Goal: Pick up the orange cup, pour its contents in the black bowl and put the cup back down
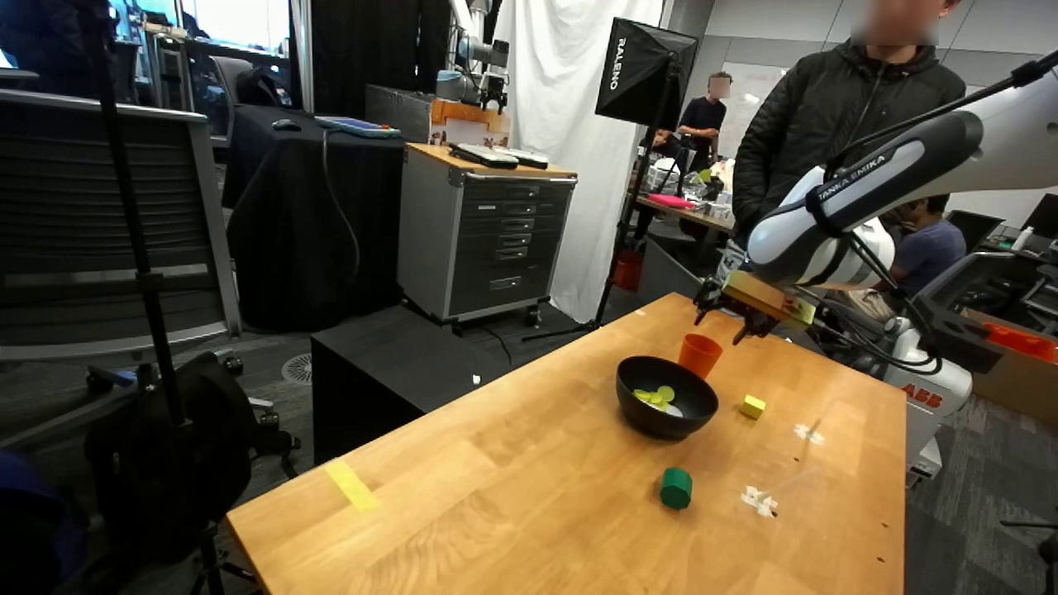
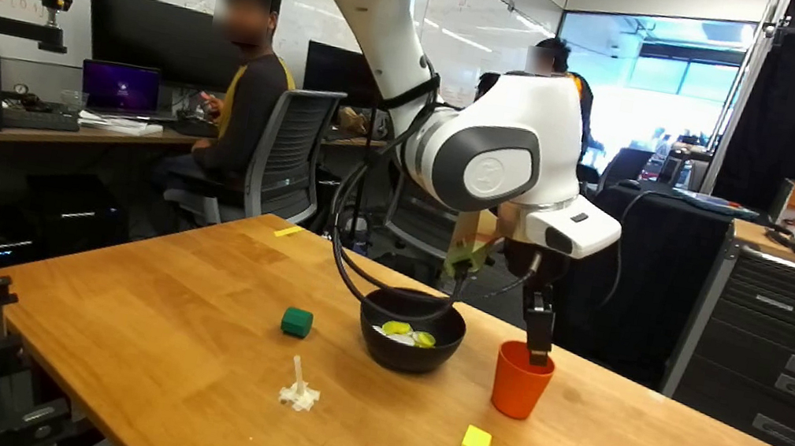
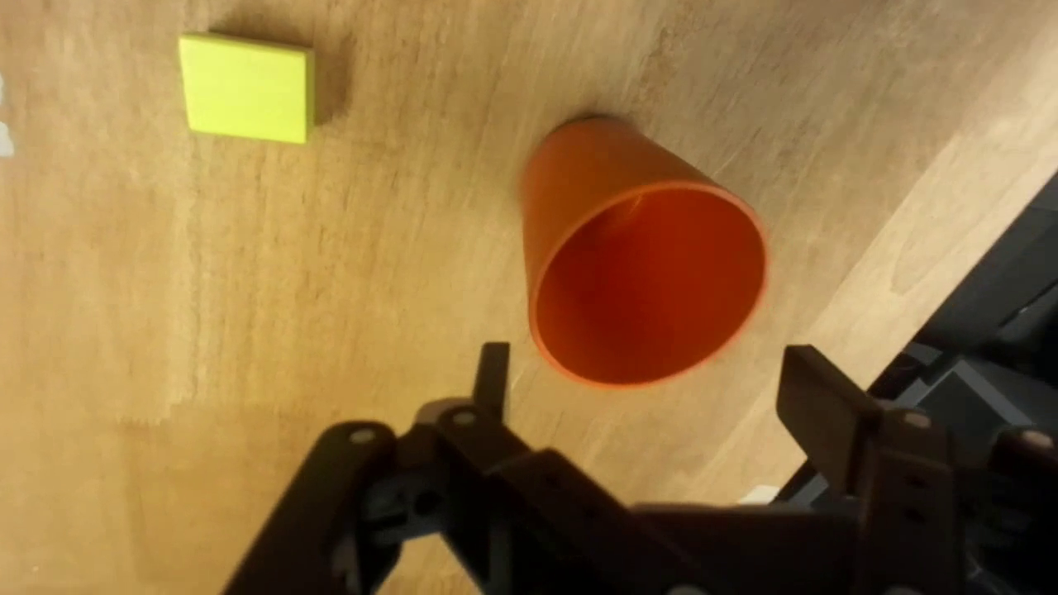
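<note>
On the worktop, left to right in an exterior view: black bowl, yellow-green pieces lying inside; pour judged complete. Next, orange cup, upright beside the bowl, no contents visible within in the wrist view; set-down judged complete. Above it, pincer, released, fingers spread, grasping nothing. Outstanding: at most, clearing the pincer away.
</note>
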Available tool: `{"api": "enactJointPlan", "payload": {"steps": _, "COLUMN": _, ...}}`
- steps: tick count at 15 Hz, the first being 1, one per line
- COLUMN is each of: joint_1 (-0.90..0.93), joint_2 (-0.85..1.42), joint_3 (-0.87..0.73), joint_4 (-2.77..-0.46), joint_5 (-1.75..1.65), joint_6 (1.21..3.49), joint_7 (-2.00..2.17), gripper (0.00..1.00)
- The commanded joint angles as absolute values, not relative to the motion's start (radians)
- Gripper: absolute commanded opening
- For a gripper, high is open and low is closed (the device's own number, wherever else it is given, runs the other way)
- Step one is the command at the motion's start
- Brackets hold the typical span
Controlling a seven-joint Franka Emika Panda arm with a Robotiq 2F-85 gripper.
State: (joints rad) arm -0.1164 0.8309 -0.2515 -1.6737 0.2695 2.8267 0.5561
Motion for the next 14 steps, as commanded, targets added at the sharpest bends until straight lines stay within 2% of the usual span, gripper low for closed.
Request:
{"api": "enactJointPlan", "payload": {"steps": 1, "joint_1": -0.108, "joint_2": 0.694, "joint_3": -0.225, "joint_4": -1.772, "joint_5": 0.276, "joint_6": 2.870, "joint_7": 0.497, "gripper": 1.00}}
{"api": "enactJointPlan", "payload": {"steps": 7, "joint_1": -0.107, "joint_2": 0.421, "joint_3": -0.170, "joint_4": -1.957, "joint_5": 0.220, "joint_6": 2.873, "joint_7": 0.300, "gripper": 1.00}}
{"api": "enactJointPlan", "payload": {"steps": 14, "joint_1": -0.103, "joint_2": 0.082, "joint_3": -0.055, "joint_4": -2.200, "joint_5": 0.193, "joint_6": 2.772, "joint_7": 0.041, "gripper": 1.00}}
